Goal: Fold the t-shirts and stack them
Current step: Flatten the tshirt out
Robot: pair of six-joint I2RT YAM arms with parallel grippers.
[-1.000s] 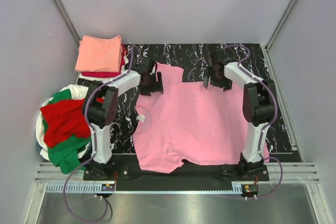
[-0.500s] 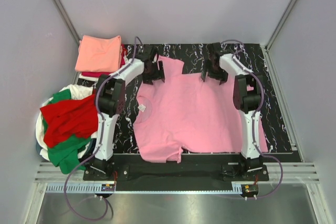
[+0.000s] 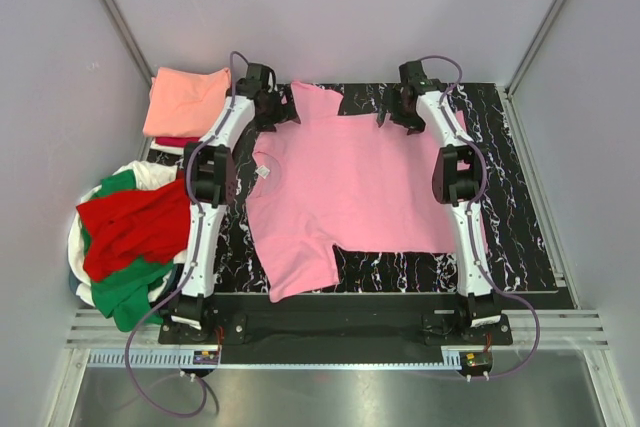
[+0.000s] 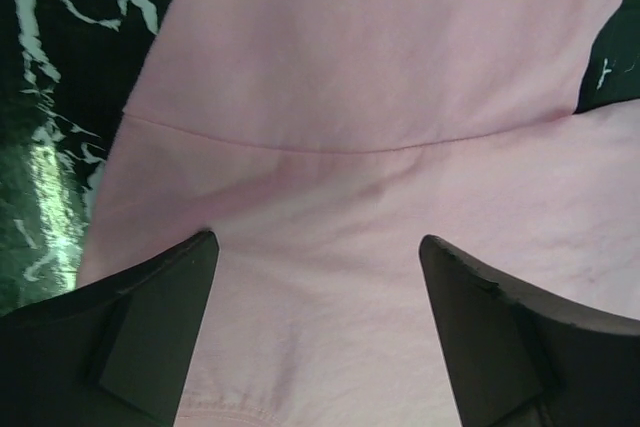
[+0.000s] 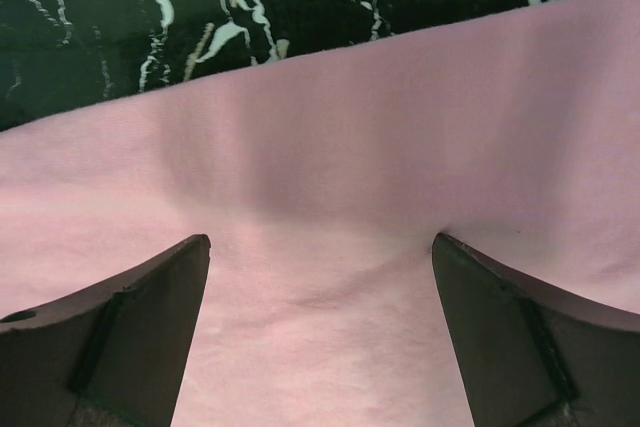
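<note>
- One pink t-shirt [image 3: 350, 187] lies spread flat on the black marbled mat [image 3: 500, 237], with its neck toward the left.
- One folded salmon-orange t-shirt [image 3: 187, 102] rests on a folded red t-shirt [image 3: 175, 141] at the far left corner.
- One loose heap at the left edge mixes red cloth [image 3: 125, 227], green cloth [image 3: 125, 292] and white cloth [image 3: 150, 175]. The number of shirts in it cannot be told.
- Two arms are both stretched long toward the pink shirt's far edge.
- The left gripper [image 3: 288, 110] is at the far sleeve, its fingers apart over pink cloth.
- The right gripper [image 3: 392, 112] is at the far edge, its fingers spread wide over pink cloth.
</note>
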